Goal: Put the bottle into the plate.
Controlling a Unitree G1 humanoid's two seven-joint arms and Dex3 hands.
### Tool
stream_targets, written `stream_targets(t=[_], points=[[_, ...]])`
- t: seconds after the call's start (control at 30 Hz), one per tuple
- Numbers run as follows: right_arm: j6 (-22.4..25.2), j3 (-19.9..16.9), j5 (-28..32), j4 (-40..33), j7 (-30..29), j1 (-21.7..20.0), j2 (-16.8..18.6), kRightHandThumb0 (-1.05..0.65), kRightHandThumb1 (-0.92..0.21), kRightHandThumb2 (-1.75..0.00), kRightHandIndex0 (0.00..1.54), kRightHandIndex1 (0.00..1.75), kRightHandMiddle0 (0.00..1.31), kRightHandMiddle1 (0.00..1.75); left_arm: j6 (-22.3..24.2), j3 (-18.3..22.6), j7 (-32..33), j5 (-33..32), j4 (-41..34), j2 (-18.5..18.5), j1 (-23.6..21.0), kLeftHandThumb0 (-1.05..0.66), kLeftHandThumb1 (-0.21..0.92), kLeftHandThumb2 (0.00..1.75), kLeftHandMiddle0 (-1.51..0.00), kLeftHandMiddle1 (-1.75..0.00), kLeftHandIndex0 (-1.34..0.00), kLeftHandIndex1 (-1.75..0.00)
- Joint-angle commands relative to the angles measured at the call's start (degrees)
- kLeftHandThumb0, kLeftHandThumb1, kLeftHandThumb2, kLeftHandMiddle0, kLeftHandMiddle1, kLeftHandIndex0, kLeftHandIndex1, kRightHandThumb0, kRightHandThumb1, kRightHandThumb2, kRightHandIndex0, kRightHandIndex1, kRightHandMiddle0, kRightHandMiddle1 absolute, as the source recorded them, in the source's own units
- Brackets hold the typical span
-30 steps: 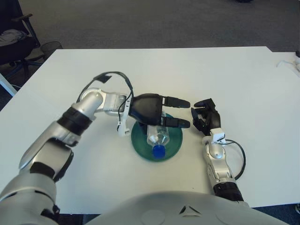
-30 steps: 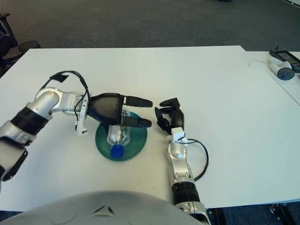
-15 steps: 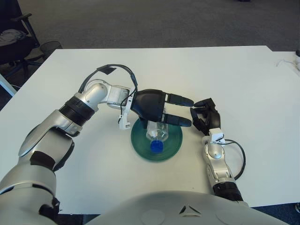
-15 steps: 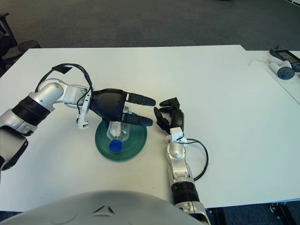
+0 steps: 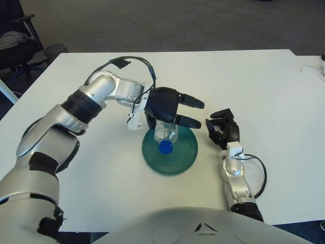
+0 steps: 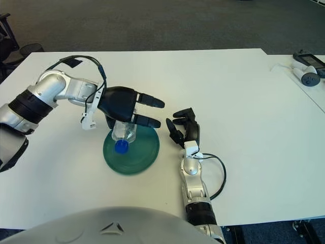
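Note:
My left hand point(image 5: 177, 113) reaches in from the left and is spread over the clear plastic bottle point(image 5: 165, 133). Its two black fingers stick out past the bottle to the right. The bottle is on its side, with its blue cap point(image 5: 165, 147) toward me. It hangs over the far left part of the green plate point(image 5: 180, 155); I cannot tell whether it touches the plate. The plate lies flat on the white table point(image 5: 264, 91). My right hand point(image 5: 222, 129) shows just right of the plate, fingers curled and holding nothing.
A white handheld device point(image 6: 303, 77) and cable lie on the neighbouring table at the far right. An office chair point(image 5: 15, 40) and a bin stand beyond the table's left back corner. Bare white tabletop stretches behind and to the right of the plate.
The bottle lay in the plate with its cap toward me; my left hand has drawn it back toward the plate's far left rim. The right hand has shifted slightly.

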Motion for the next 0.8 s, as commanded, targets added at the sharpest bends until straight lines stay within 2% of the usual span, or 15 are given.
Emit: stream_targets(t=[0.0, 0.2, 0.37, 0.5, 0.63, 0.77], points=[[5.87, -0.14, 0.23, 2.63, 0.5, 4.6, 0.08, -0.01, -0.92, -0.37, 0.35, 1.41, 0.3, 1.62, 0.91, -1.3, -7.44, -3.0, -0.6, 0.55, -0.07, -0.9, 0.92, 0.35, 0.0, 0.0, 0.0, 0.0], [6.08, -0.24, 1.09, 2.42, 1.41, 4.87, -0.08, -0.01, -0.92, -0.37, 0.37, 1.41, 0.28, 1.62, 2.88, -1.97, -16.93, -7.46, -1.62, -0.18, -0.12, -0.86, 0.92, 0.29, 0.0, 0.0, -0.03, -0.02], [6.43, -0.78, 2.5, 2.76, 2.68, 4.67, -0.15, 0.0, -0.9, -0.38, 0.37, 1.42, 0.31, 1.59, 4.64, -2.42, -22.59, -10.41, -2.21, -1.49, 0.59, -0.78, 0.92, 0.18, -0.05, -0.01, -0.01, -0.27], [6.21, -1.1, 3.09, 2.85, 3.36, 4.64, -0.14, 0.0, -0.9, -0.38, 0.37, 1.42, 0.33, 1.58, 4.07, -4.09, -28.15, -16.36, -0.42, -3.38, -3.1, -0.73, 0.89, 0.15, -0.08, -0.01, 0.0, -0.43], [5.59, -1.31, 3.6, 3.45, 3.85, 4.35, -0.16, 0.0, -0.87, -0.42, 0.37, 1.43, 0.35, 1.57, 3.17, -4.73, -29.15, -17.01, -0.17, -3.89, -1.35, -0.66, 0.87, 0.15, -0.12, -0.01, 0.0, -0.58], [5.03, -1.35, 3.95, 3.85, 4.3, 4.21, -0.26, 0.0, -0.85, -0.45, 0.36, 1.45, 0.37, 1.55, 1.48, -4.55, -28.78, -17.1, 1.49, -4.71, -2.4, -0.61, 0.86, 0.15, -0.15, -0.01, 0.0, -0.65]])
